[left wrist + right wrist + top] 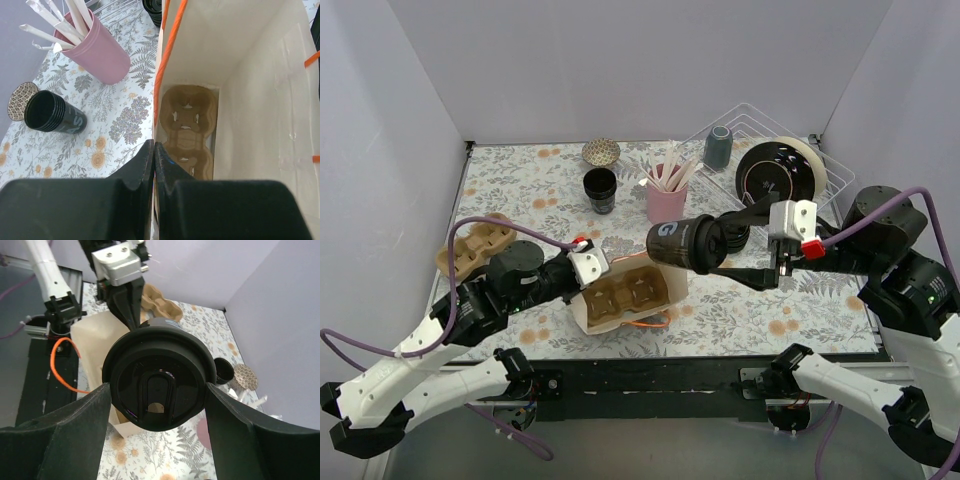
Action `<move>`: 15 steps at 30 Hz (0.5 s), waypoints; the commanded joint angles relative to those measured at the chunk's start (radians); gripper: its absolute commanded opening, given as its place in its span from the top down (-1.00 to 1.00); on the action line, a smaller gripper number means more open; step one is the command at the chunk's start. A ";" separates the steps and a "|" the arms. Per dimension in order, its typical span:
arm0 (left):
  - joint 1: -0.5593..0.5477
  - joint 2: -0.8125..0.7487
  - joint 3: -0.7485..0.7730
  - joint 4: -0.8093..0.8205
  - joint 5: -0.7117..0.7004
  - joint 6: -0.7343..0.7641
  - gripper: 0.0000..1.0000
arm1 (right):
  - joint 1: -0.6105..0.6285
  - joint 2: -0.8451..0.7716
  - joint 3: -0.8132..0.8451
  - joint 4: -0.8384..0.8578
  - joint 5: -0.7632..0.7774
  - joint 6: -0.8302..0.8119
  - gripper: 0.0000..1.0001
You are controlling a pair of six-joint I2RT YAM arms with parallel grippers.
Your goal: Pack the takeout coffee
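The takeout coffee [682, 243] is a black cup with a glossy black lid [157, 390]. It hangs on its side above the table, lid facing the right wrist. My right gripper [728, 246] is shut on it, with one finger [75, 430] on each side of the lid. A white paper bag [665, 290] with orange handles stands upright just left of the cup, mouth up. A brown cup carrier [187, 127] sits deep inside. My left gripper [154, 150] is shut on the bag's rim [159, 90].
A lidless black cup [600, 190], a pink cup of stirrers [665, 203] and a patterned disc [601, 152] stand behind the bag. A second carrier [475, 245] lies at the left. At the back right, a wire rack [750, 125] holds a grey-blue tumbler [718, 148] and round plates [775, 175].
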 commanded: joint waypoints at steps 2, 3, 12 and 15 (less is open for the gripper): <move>-0.004 0.039 0.051 0.041 0.010 0.016 1.00 | 0.003 -0.035 -0.044 0.054 -0.111 -0.015 0.73; -0.002 0.051 0.054 0.044 0.016 0.016 1.00 | 0.003 -0.037 -0.042 0.034 -0.117 -0.035 0.74; -0.002 0.081 0.080 0.074 0.059 -0.001 1.00 | 0.005 -0.011 -0.036 -0.121 -0.162 -0.177 0.82; -0.002 0.085 0.088 0.085 0.071 0.014 1.00 | 0.020 0.008 -0.060 -0.144 -0.123 -0.223 0.84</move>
